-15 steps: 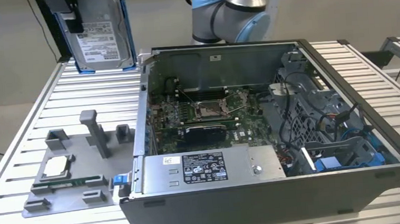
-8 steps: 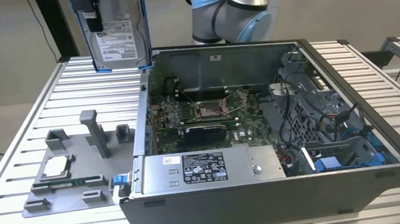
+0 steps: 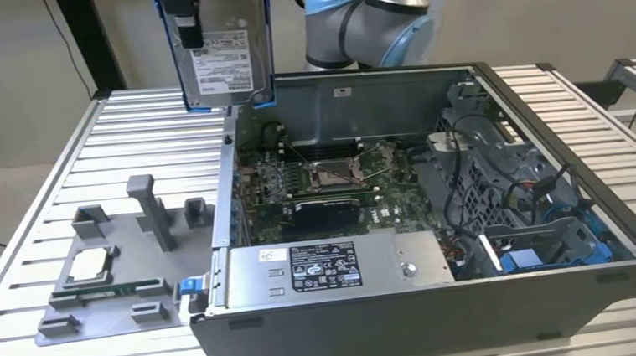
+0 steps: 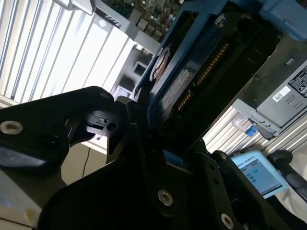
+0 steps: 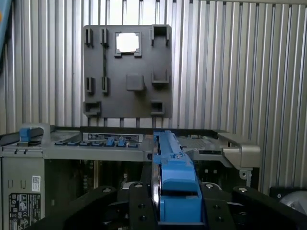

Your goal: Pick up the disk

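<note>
The disk (image 3: 226, 63), silver-grey with a white label and a blue bracket along its edges, hangs upright in the air above the back left corner of the open computer case (image 3: 417, 314). My gripper (image 3: 189, 27) is shut on its upper part. In the first wrist view the disk's blue bracket edge (image 5: 175, 184) stands between my black fingers (image 5: 139, 211), with the gripper (image 5: 175, 213) closed around it. In the second wrist view the disk's circuit-board side (image 4: 192, 72) runs out from the black gripper body.
The case holds a motherboard (image 3: 330, 177), a grey power-supply box (image 3: 324, 266) with a black label, and blue-tabbed drive bays (image 3: 537, 255). At the exterior view's left, a grey fixture plate (image 3: 112, 276) on the slatted metal table (image 3: 147, 139) carries a small square chip (image 3: 89, 263).
</note>
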`<state>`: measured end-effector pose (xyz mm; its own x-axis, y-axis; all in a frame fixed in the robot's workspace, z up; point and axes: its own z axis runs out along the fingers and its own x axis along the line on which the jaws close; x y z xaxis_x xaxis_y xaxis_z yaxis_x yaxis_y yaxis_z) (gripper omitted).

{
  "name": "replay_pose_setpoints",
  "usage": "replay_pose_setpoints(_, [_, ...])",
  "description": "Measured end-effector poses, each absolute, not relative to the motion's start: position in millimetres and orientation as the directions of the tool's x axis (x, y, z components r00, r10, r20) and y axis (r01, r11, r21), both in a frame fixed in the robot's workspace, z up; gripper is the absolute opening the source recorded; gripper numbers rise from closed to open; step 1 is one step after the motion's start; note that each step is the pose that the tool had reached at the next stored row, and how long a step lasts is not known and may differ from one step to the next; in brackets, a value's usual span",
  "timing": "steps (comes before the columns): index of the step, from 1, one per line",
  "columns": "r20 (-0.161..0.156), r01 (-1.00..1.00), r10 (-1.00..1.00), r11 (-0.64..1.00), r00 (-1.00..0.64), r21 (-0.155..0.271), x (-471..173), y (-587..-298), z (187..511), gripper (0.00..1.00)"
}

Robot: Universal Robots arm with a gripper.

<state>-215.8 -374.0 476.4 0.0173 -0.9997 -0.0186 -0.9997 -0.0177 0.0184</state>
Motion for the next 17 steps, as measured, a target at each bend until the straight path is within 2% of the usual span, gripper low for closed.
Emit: replay_pose_setpoints(17, [-0.019,-1.0,-1.0,-0.018,0.017,0.018,-139,-377,476,0.0])
